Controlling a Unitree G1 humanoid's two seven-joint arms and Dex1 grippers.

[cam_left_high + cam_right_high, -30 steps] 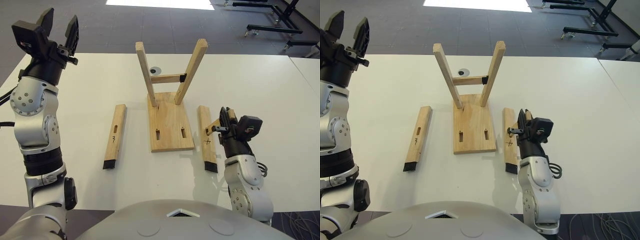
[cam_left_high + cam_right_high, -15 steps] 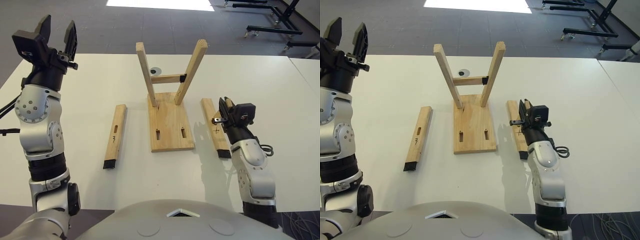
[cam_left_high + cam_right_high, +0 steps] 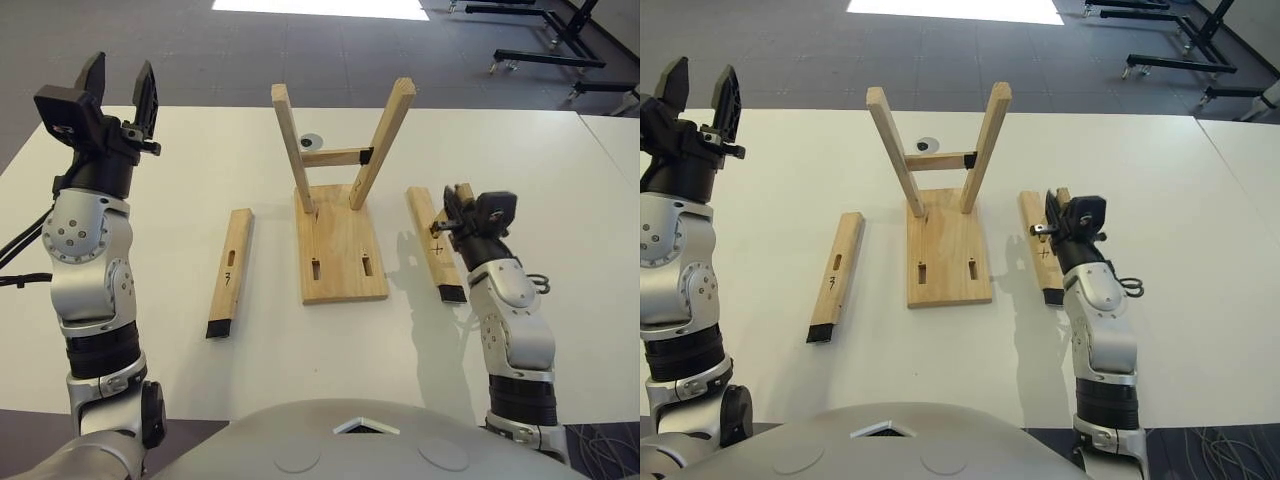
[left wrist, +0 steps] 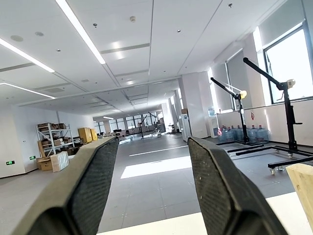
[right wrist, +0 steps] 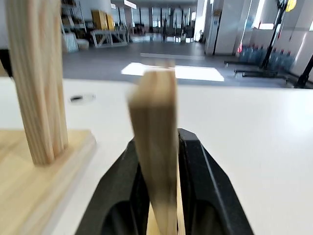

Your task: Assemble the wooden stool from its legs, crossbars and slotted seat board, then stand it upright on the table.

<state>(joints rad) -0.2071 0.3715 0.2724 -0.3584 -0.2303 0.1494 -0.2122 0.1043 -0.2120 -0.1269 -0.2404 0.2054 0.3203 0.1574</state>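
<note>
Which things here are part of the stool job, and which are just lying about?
Job: slotted wooden seat board with two upright wooden legs and short crossbar; two loose wooden legs; wooden piece in right gripper.
Lying about: small round grey disc; black wheeled frames.

left fingers [image 3: 146,88] raised (apart), right fingers [image 5: 195,171] clamped

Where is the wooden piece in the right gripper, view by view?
Left eye view: wooden piece right of the seat board, in the right gripper.
Right eye view: wooden piece, same place.
Right wrist view: wooden piece central, between fingers.
Left wrist view: aimed at the room.
Landmark: seat board.
</note>
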